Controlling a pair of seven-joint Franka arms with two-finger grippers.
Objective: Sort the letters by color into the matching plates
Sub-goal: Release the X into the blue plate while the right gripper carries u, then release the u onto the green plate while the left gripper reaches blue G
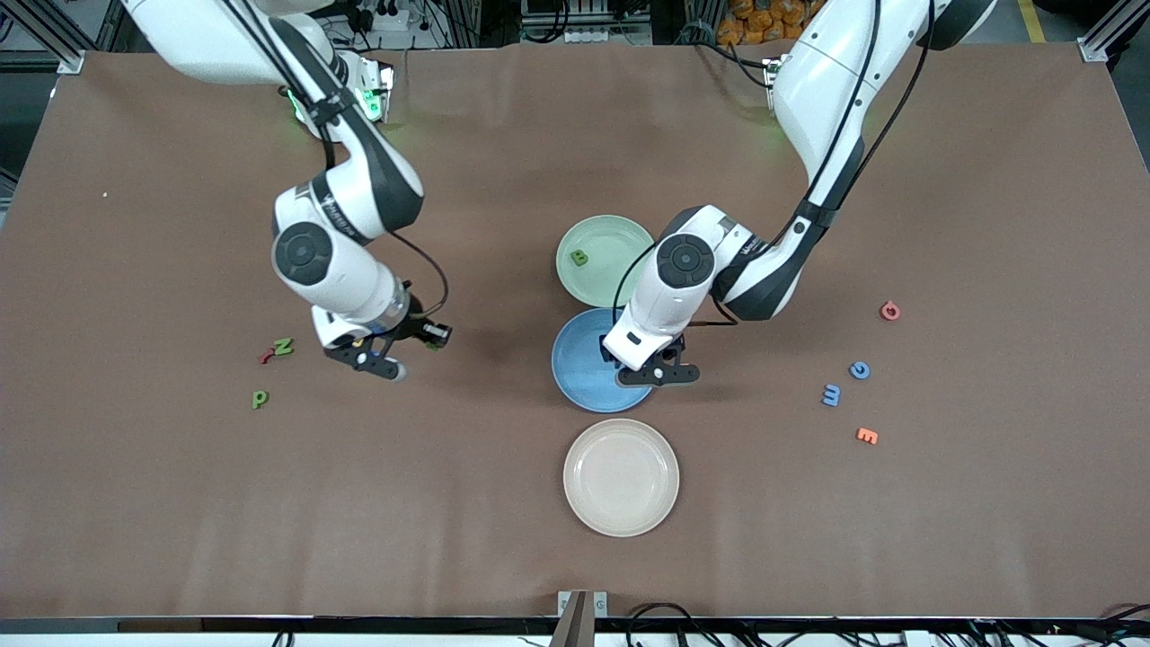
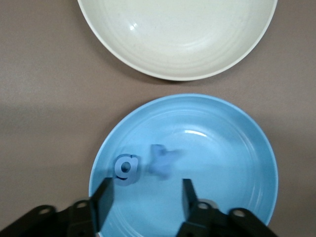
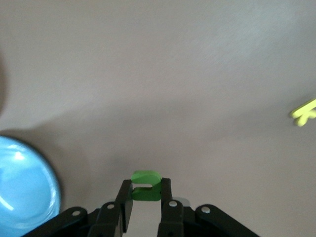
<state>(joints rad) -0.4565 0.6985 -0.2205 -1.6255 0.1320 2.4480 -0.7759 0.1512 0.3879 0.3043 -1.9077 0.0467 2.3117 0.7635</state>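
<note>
With the left claw (image 2: 145, 197) apart over the blue plate (image 1: 575, 382) and its two blue letters (image 2: 127, 170), the green letter (image 3: 146, 185) clamped in the right claw (image 3: 146, 203) is best carried level from mid-surface and released low over the green plate (image 1: 620, 235).

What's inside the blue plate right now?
The blue plate holds two blue letters: a g and a blurred piece beside it. The open left gripper hangs over the plate and covers part of its floor.

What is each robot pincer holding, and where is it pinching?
Right pincer pinches a small green foam letter at its lower edge. Left pincer, open over the blue plate, holds nothing.
</note>
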